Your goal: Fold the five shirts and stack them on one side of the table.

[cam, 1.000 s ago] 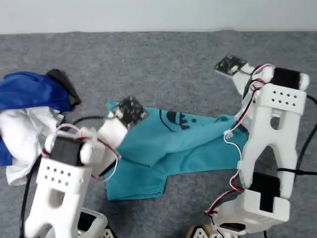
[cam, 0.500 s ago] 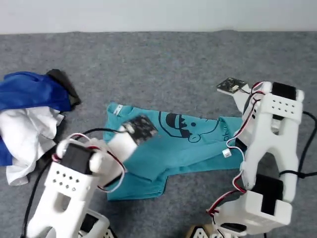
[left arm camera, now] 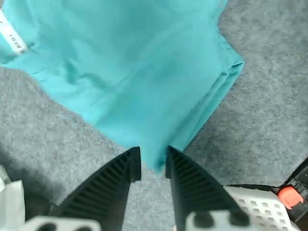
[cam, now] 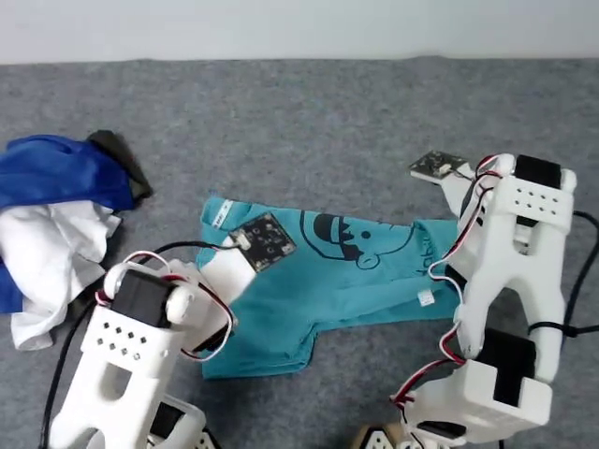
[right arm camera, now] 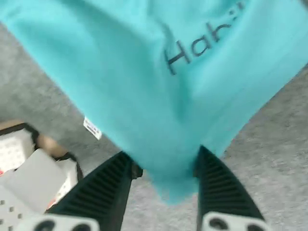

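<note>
A teal shirt [cam: 346, 281] with a dark printed figure lies spread on the grey table [cam: 309, 122], print up, one sleeve folded toward the near edge. The left arm [cam: 140, 318] stands over the shirt's left part. In the left wrist view my left gripper [left arm camera: 153, 163] is letting go of the teal shirt's [left arm camera: 134, 72] edge. The right arm [cam: 510, 243] stands over the shirt's right end. My right gripper [right arm camera: 163, 166] has a thick fold of the teal shirt [right arm camera: 144, 72] between its fingers, close above the table.
A heap of other shirts sits at the table's left edge: blue [cam: 65, 173], white [cam: 47, 248] and a dark one [cam: 117, 154]. The arms' bases stand at the near edge. Bare carpet stretches behind the teal shirt to the back wall.
Both grippers came down and toward the near edge with the teal shirt. It was lifted and bunched a second ago; now it lies flat with the print showing.
</note>
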Controlling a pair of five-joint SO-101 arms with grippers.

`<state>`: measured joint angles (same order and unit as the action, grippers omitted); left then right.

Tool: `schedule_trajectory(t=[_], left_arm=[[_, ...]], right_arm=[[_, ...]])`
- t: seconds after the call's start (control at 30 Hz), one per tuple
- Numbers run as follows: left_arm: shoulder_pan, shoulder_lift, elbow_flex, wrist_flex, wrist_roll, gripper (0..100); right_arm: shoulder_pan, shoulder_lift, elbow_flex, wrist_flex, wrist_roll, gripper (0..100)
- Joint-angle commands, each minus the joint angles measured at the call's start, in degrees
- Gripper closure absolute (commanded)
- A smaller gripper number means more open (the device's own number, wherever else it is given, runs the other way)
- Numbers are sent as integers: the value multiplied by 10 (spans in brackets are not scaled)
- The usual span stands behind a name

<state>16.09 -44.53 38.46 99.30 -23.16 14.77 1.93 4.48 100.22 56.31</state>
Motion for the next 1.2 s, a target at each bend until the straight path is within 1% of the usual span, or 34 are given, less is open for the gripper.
schedule_trajectory(t=[0.0, 0.23, 0.3, 0.4, 0.47, 0.53, 0.67, 0.73, 0.8, 0.93, 1.07, 1.17], left_arm=[[-7, -4, -36, 12, -3, 889], [-11, 1, -131, 7, 1, 892], [-33, 1, -146, -35, 37, 892], [-78, 4, -136, -130, 81, 897], [-93, 25, -110, -193, 84, 935], [-96, 71, -93, -236, 84, 991], [-91, 191, -128, -278, 89, 994], [-91, 257, -174, -284, 89, 994], [-91, 327, -228, -282, 89, 994], [-91, 462, -333, -276, 89, 994], [-90, 588, -439, -238, 89, 994], [-87, 663, -530, -181, 86, 994]], right_arm=[[14, -34, -66, 25, 2, 789], [17, -34, -126, 25, 2, 788], [15, -30, -148, 22, -6, 789], [-3, -17, -156, -13, -64, 790], [-9, 2, -156, -44, -111, 790], [-15, 26, -156, -74, -152, 804], [-19, 61, -157, -106, -225, 940], [-15, 73, -157, -107, -257, 993], [-14, 81, -157, -103, -274, 980], [-7, 87, -156, -103, -298, 988], [-6, 87, -156, -102, -321, 989], [-5, 87, -156, -102, -324, 989]])
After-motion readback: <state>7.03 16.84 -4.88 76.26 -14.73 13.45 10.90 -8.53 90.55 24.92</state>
